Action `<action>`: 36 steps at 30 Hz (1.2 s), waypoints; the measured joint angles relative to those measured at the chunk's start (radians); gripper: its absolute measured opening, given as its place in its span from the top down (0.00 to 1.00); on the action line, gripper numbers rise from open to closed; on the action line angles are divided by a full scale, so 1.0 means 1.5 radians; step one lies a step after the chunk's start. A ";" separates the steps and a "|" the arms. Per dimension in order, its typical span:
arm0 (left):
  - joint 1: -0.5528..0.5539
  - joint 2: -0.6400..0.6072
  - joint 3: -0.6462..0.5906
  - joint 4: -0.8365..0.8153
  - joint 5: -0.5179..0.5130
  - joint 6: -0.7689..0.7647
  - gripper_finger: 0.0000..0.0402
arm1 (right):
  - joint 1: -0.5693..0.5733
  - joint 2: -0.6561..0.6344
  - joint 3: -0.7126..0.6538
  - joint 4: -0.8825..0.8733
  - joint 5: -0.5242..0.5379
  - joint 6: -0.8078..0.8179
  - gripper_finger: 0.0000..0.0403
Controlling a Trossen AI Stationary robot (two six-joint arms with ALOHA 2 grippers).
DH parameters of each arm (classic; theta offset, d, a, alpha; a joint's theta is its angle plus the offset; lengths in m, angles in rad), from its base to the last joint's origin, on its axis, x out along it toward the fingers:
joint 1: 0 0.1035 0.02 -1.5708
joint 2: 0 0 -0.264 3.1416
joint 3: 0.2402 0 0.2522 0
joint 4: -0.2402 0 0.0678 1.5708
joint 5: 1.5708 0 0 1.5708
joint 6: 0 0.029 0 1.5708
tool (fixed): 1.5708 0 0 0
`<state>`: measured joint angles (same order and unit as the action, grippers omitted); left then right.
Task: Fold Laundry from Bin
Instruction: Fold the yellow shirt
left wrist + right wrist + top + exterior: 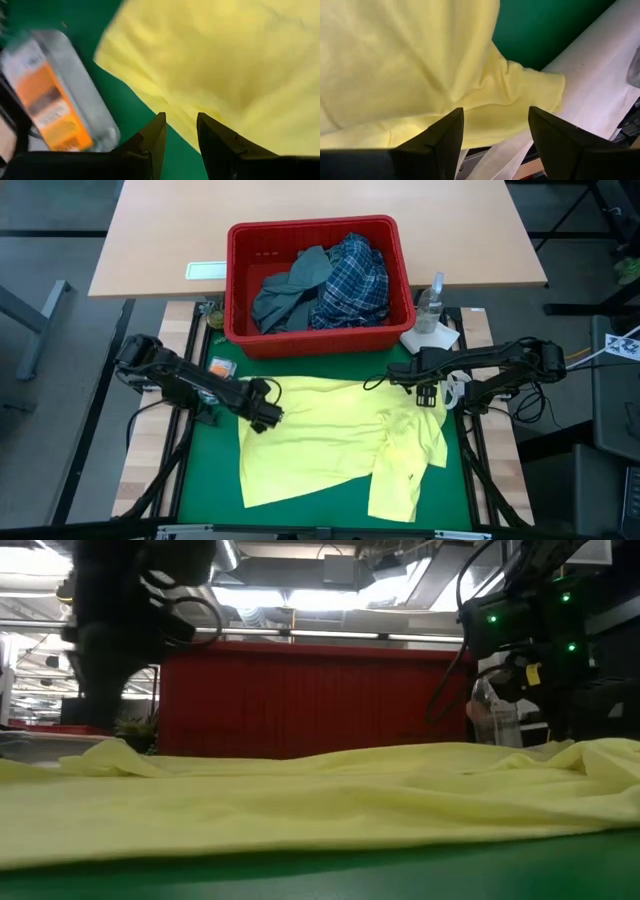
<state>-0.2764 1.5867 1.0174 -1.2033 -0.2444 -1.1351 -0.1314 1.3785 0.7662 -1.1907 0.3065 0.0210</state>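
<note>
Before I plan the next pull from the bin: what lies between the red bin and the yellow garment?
In the high view, a strip of green mat, partly under the right arm, separates the red bin from the yellow garment.

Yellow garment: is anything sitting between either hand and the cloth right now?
Nothing visible. The left hand hovers at the yellow garment's left edge, fingers apart, empty. The right hand is over its upper right corner, open wide. The orange-labelled packet lies off to the side.
</note>
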 joint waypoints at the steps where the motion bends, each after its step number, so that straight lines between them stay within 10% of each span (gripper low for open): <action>1: -0.013 0.000 -0.002 0.003 0.003 -0.017 0.74 | 0.000 0.000 0.000 0.000 0.000 0.000 0.44; 36: -0.088 -0.003 -0.161 0.251 -0.006 -0.180 0.79 | 0.000 -0.001 0.000 0.007 -0.007 -0.002 0.44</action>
<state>-0.4091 1.5824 0.7761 -0.8266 -0.2536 -1.4057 -0.1314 1.3777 0.7669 -1.1797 0.2955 0.0176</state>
